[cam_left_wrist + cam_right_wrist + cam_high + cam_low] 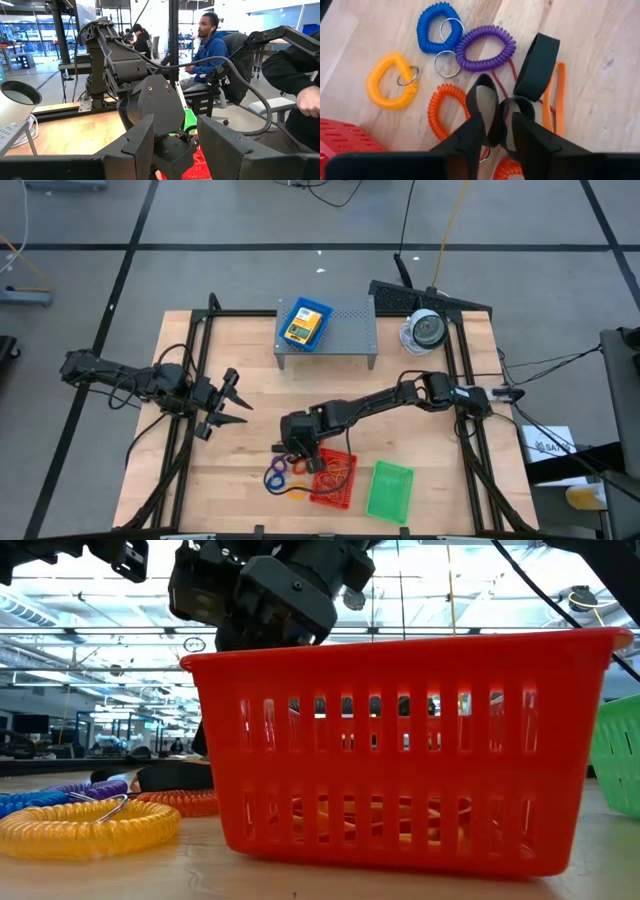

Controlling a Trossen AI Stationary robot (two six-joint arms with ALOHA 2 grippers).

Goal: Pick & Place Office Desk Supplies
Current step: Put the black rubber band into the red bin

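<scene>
Right end effector (497,131) down on the counter (250,370) just left of the red tray (335,478), fingers opening among the coil rings (485,49). Green tray (390,490) just right of the red one. Crayon box (305,323) on the shelf (345,330). Left end effector (232,402) spread open, empty, well apart at left.

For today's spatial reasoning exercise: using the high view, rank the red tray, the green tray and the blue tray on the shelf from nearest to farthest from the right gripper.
1. Red tray, right beside the right gripper.
2. Green tray, beyond the red one at the table's front.
3. Blue tray, on the grey shelf at the back.
</scene>
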